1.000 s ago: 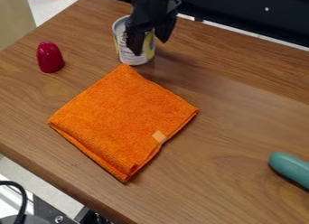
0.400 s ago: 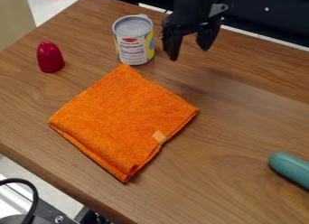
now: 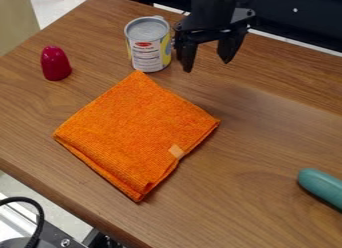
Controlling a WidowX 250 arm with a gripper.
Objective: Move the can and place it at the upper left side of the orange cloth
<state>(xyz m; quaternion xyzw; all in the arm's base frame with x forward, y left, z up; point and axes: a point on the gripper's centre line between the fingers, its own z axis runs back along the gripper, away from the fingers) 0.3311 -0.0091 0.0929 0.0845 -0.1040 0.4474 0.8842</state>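
Just beyond the far corner of the folded orange cloth, the labelled tin can stands upright on the wood-grain tabletop; I can't tell whether its base touches the fabric. My black two-finger gripper hangs beyond the cloth too, to the right of the tin; its fingers are spread well apart and it has hold of nothing.

My main worry is the finger nearer the tin, since it hangs close by; if I swing towards the cloth's upper left too low, I could knock the tin over or shove it onto the corner and ruck the fabric. Looking down at a slant, I could also misjudge depth and come down on the rim; and a push from the right might send the tin towards the magenta rounded plastic piece off the cloth's upper left. The spot itself is open to argument, as the cloth lies like a diamond and the tin is nearer its top corner than its upper-left edge; I'd judge it roughly placed, perhaps wanting a nudge left.

The tin is short and cylindrical, with a dull silver lid, a raised rim and what may be a pull tab at the back; its paper label is mostly white, with a red emblem, small dark print and a yellow-and-blue patch.
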